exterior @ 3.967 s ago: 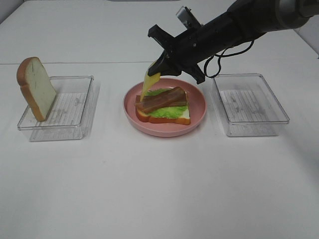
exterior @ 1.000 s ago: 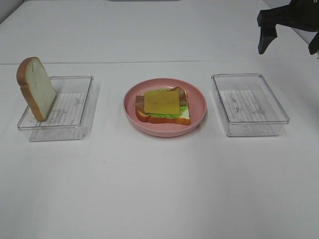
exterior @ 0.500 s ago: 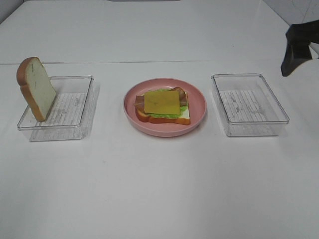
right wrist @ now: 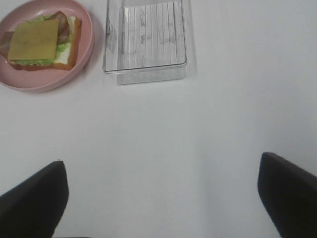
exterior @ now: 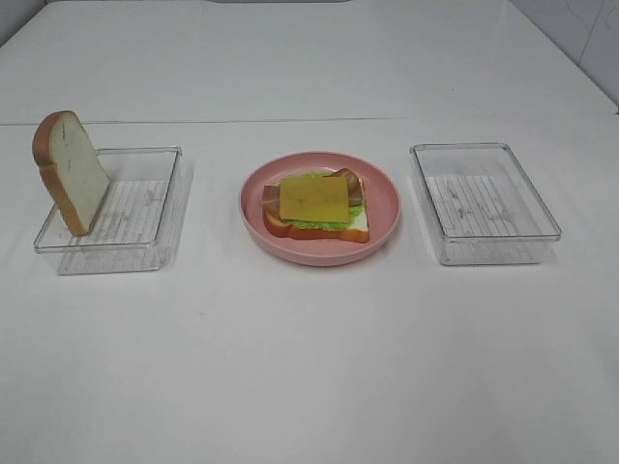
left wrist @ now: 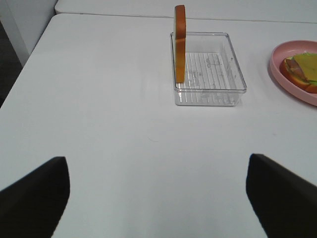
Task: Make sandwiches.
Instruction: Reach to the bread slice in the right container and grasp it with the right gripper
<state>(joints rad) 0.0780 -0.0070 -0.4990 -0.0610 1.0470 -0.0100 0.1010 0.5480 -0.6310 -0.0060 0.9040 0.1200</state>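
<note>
On the plate (exterior: pixel 382 227), one cheese-topped stack (exterior: pixel 315 205), apparently.

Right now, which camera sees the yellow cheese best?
The right wrist view: the cheese square lies flat and whole, seen from above. The exterior high view shows it smaller and slanted. The left wrist view catches only an edge.

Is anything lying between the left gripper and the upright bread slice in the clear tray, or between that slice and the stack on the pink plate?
Nothing visible: bare table separates the left gripper from the upright white bread slice, and only its clear plastic tray lies toward the cheese-topped stack.
</note>
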